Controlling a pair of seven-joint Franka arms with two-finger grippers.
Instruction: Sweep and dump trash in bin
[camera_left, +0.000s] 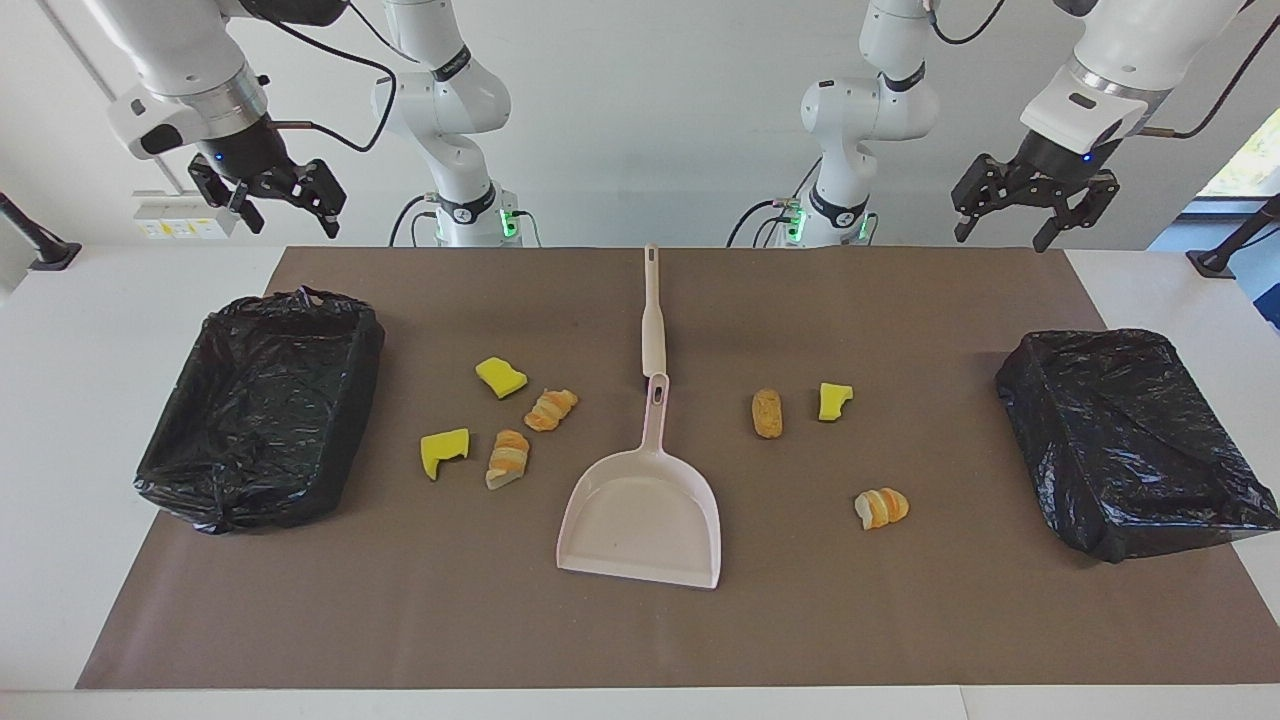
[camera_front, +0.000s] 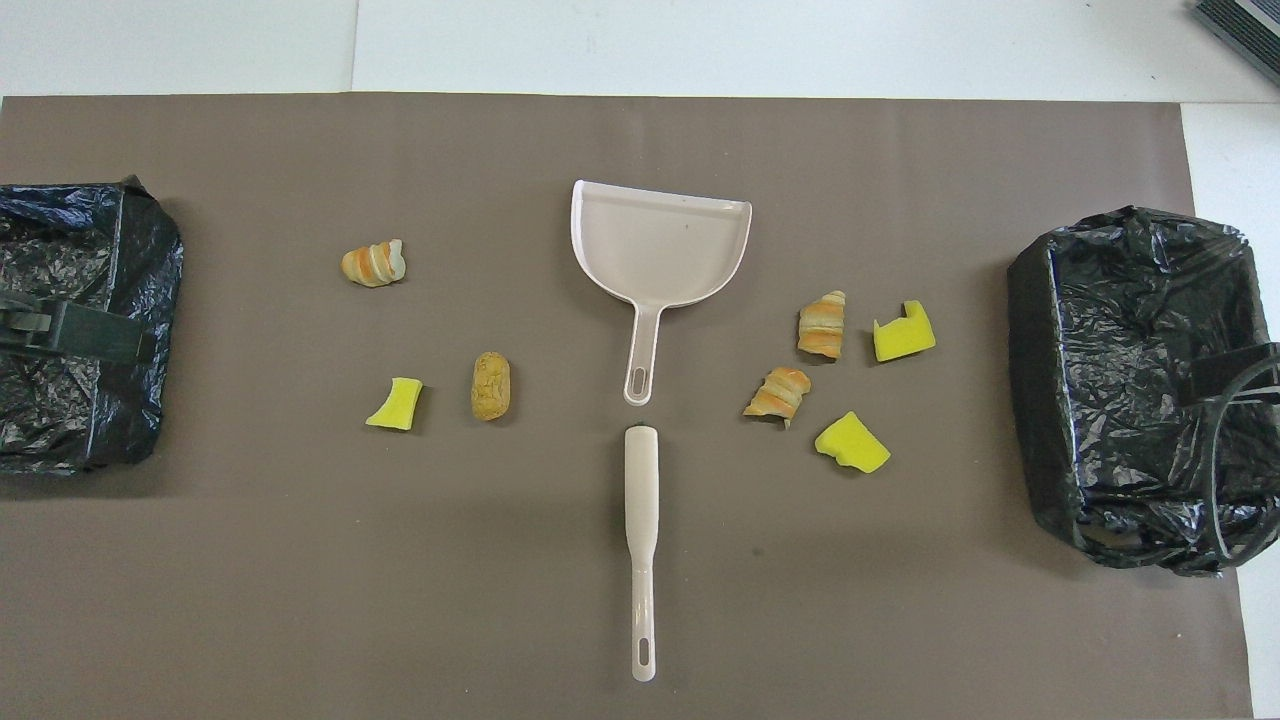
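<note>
Two grippers hang in the air over the two ends of the brown mat (camera_left: 900, 620), each with its fingers spread apart and nothing between them. The left gripper (camera_left: 1030, 212) is up over the left arm's end of the table, above the bin lined with a black bag (camera_left: 1130, 440) that sits at that end. The right gripper (camera_left: 272, 200) hangs likewise over the right arm's end, above the second black-lined bin (camera_left: 260, 410).

Between the bins the trash lies scattered on the mat. Toward the left arm's end are the brown bread roll (camera_left: 767, 413), a yellow sponge chunk (camera_left: 834, 401) just beside it, and a striped croissant piece (camera_left: 881, 507) farther from the robots. Toward the right arm's end are four pieces in a loose cluster: two yellow sponge chunks (camera_left: 500, 377) (camera_left: 444, 452) and two striped croissant pieces (camera_left: 551, 409) (camera_left: 508, 458).

In the middle lies the pale pink dustpan (camera_left: 640, 515), empty, its handle pointing toward the robots. A pale brush handle (camera_left: 652, 315) lies in line with it, nearer to the robots, its end close to the dustpan's handle tip.
</note>
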